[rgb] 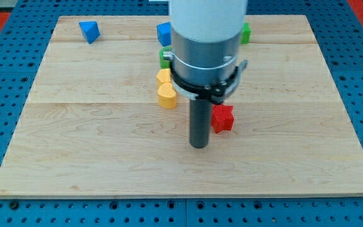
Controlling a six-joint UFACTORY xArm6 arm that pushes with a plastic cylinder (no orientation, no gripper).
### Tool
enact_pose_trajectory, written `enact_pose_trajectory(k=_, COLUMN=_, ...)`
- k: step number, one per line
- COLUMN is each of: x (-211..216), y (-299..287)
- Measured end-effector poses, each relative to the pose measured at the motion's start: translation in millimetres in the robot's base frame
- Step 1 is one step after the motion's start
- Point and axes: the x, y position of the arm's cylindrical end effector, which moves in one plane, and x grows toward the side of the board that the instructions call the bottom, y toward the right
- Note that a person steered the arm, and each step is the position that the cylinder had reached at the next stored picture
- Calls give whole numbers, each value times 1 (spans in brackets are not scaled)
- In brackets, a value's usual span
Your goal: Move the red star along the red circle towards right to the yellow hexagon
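The rod's tip rests on the wooden worktop, just left of the red star and almost touching it. This tool is a bare rod with nothing to spread or pinch. The star sits near the worktop's middle; its pointing direction cannot be made out. A yellow heart-shaped block lies farther left.

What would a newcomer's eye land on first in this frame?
The big grey-and-white arm body fills the top centre, hiding blocks behind it; its dark rod ends in my tip, just left of and touching or nearly touching the red star block. Two yellow blocks sit left of the rod on the pale wooden board, with a blue block far off at the view's top left.
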Motion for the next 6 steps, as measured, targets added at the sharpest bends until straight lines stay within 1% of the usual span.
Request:
enact_pose_trajectory(k=1, x=0, y=20)
enact_pose_trajectory(k=3, x=-2, y=41)
enact_pose_trajectory(k=4, x=-13, y=46)
enact_pose_trajectory(k=6, x=-62, y=23)
